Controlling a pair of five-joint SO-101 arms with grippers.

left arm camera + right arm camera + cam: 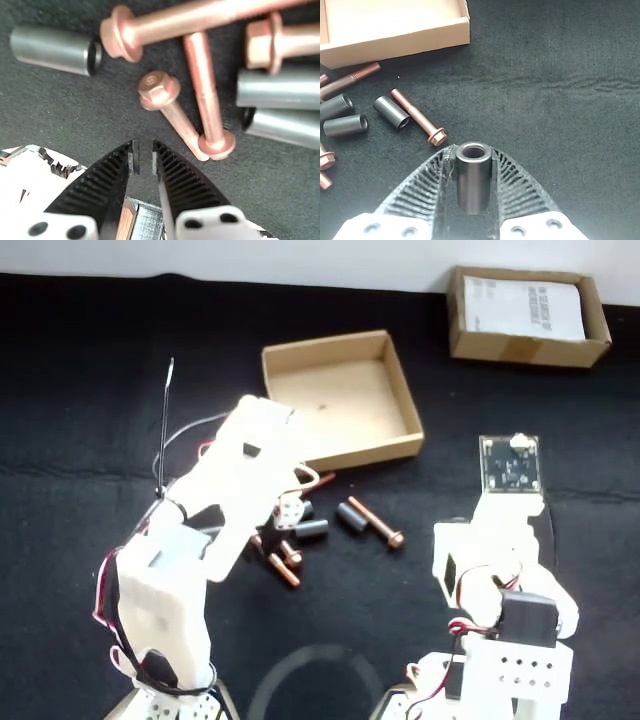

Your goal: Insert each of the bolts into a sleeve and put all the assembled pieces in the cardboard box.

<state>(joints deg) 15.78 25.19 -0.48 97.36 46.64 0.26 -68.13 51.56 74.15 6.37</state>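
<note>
Several copper bolts (205, 85) and grey sleeves (50, 50) lie in a loose pile on the black cloth. My left gripper (142, 155) hovers just above the cloth beside that pile, its jaws nearly together with nothing between them; in the high view it (283, 525) is over the pile. One bolt (375, 522) and a sleeve (350, 517) lie a little to the right. My right gripper (472, 150) is shut on an upright sleeve (472, 180), held up right of the pile. The open cardboard box (400, 400) stands behind the pile.
A second cardboard box (590, 345) with a paper sheet in it sits at the back right corner. The right arm (500, 540) stands at the front right. Bare black cloth stretches between the arms and to the right of the box.
</note>
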